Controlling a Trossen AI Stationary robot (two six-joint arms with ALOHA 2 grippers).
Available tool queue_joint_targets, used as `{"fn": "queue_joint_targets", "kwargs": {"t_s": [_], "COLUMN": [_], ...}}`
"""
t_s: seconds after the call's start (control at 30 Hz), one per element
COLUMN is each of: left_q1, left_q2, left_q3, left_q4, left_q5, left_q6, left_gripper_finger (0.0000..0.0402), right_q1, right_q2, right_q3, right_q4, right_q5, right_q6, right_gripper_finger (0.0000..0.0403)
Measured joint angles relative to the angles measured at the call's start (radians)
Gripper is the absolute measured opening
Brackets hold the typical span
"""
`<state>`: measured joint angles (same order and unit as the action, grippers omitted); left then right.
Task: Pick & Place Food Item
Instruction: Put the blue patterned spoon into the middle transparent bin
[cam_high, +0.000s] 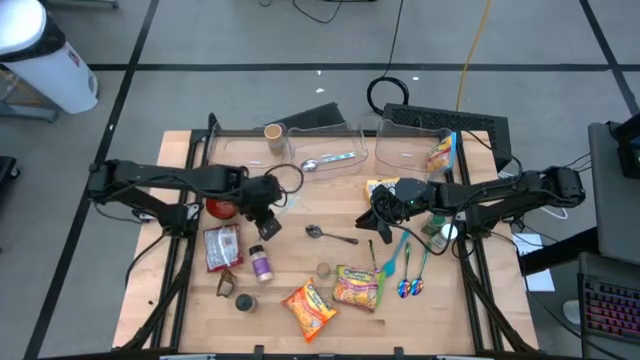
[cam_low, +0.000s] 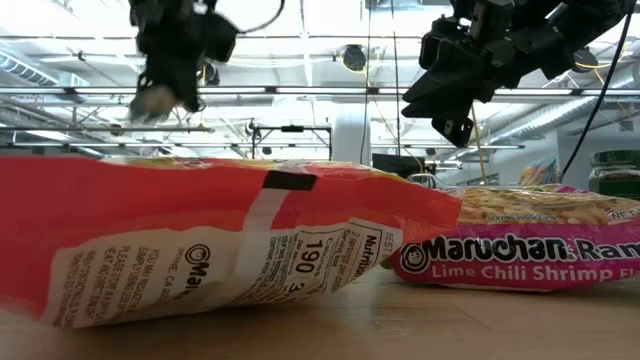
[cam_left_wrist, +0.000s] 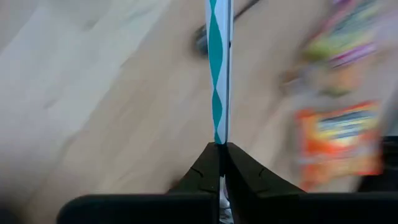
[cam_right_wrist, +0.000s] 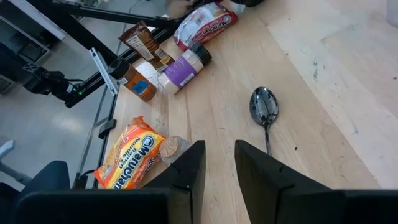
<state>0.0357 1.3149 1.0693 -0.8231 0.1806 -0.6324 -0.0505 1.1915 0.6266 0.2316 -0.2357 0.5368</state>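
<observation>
My left gripper (cam_high: 268, 226) hangs above the table's left middle, shut on a thin flat packet (cam_left_wrist: 217, 68). The left wrist view shows the packet edge-on, with a teal-and-white wavy edge. In the low view it is a pale shape (cam_low: 150, 100) under the left gripper (cam_low: 165, 85), well above the tabletop. My right gripper (cam_right_wrist: 219, 162) hovers over the table's right middle (cam_high: 383, 232); its fingers are a little apart with nothing between them. An orange ramen pack (cam_high: 308, 308) and a pink lime chili shrimp ramen pack (cam_high: 357, 287) lie flat near the front edge. My left gripper pinches one end of the thin packet (cam_left_wrist: 219, 140) between its two fingers. The packet sticks out past the fingertips, edge-on to the wrist camera. The fingers slant downward from the table's left side. The packet is lifted clear of the table.
A spoon (cam_high: 325, 234) lies between the two grippers. A spice bottle (cam_high: 260, 264) and a red packet (cam_high: 222, 247) lie front left, and teal utensils (cam_high: 408, 265) lie front right. Three clear bins (cam_high: 320, 145) (cam_high: 420, 150) stand along the far edge.
</observation>
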Motion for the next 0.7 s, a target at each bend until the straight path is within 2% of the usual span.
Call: {"fn": "queue_joint_targets", "kwargs": {"t_s": [0.23,0.33,0.43,0.6,0.7], "left_q1": [0.000,0.002,0.004,0.008,0.024], "left_q2": [-0.043,-0.041,-0.036,-0.036,-0.036], "left_q3": [0.000,0.000,0.001,0.000,0.000], "left_q4": [0.270,0.338,0.370,0.377,0.382], "left_q5": [0.094,0.119,0.134,0.140,0.192], "left_q6": [-0.051,-0.058,-0.070,-0.088,-0.117], "left_gripper_finger": [0.0007,0.0004,0.0005,0.0005,0.0005], "right_q1": [0.000,0.000,0.000,0.004,0.028], "right_q2": [0.000,0.000,0.000,0.000,-0.001], "right_q3": [0.000,0.000,0.000,0.004,0.070], "right_q4": [0.089,0.115,0.157,0.405,0.366], "right_q5": [-0.001,-0.001,-0.013,-0.133,-0.085], "right_q6": [-0.019,-0.037,-0.079,-0.207,-0.322], "right_gripper_finger": [0.0077,0.0077,0.0077,0.0077,0.0077]}}
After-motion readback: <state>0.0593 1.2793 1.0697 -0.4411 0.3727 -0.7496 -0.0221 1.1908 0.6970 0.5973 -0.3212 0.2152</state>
